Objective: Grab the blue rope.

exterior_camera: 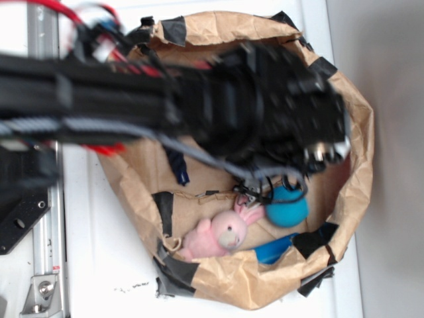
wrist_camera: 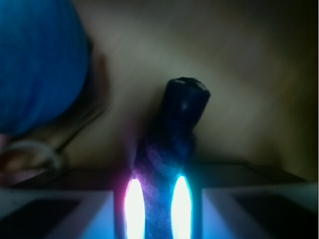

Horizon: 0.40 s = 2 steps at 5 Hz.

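Note:
In the wrist view the blue rope point(wrist_camera: 182, 109) stands between my two glowing pads point(wrist_camera: 133, 206), dark navy and twisted, its capped end pointing away from me. My gripper point(wrist_camera: 157, 199) is shut on it. In the exterior view my blurred black arm and gripper point(exterior_camera: 323, 151) reach over the brown paper bag point(exterior_camera: 358, 126) and hide the grip. A dark navy stretch of the rope point(exterior_camera: 177, 165) shows below the arm inside the bag.
A teal-blue ball point(exterior_camera: 287, 207) lies in the bag just below the gripper and also shows in the wrist view point(wrist_camera: 35, 64). A pink bunny point(exterior_camera: 215, 233) and a flat bright blue piece point(exterior_camera: 273, 250) lie by the bag's near wall. A metal rail point(exterior_camera: 43, 232) runs at the left.

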Tool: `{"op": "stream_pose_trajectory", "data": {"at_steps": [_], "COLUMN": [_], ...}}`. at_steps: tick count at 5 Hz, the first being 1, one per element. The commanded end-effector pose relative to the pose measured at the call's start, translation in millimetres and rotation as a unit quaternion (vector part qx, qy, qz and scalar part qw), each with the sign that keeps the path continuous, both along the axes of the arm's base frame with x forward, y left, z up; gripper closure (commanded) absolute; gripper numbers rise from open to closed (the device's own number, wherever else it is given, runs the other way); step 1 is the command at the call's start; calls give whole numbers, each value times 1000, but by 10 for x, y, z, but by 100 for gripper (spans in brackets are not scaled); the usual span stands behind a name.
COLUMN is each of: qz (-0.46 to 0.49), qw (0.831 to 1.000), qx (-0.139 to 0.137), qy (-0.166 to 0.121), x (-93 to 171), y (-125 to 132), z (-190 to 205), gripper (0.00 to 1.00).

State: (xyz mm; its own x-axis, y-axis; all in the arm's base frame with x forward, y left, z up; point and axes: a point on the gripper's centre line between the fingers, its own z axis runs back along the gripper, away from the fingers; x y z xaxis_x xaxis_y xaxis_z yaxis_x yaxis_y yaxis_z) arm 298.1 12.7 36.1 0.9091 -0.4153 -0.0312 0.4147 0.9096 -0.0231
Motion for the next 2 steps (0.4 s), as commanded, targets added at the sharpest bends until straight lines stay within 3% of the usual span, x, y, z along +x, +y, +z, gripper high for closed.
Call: {"op": "stream_pose_trajectory", "data": {"at_steps": [1,2], "qz": [265,307], "qw": [964,951], "qx": [0,-13], "qy": [-16,-29], "x": [-258,-261], "y": [-163,-53], "z": [877,904], "gripper": [100,100]}}
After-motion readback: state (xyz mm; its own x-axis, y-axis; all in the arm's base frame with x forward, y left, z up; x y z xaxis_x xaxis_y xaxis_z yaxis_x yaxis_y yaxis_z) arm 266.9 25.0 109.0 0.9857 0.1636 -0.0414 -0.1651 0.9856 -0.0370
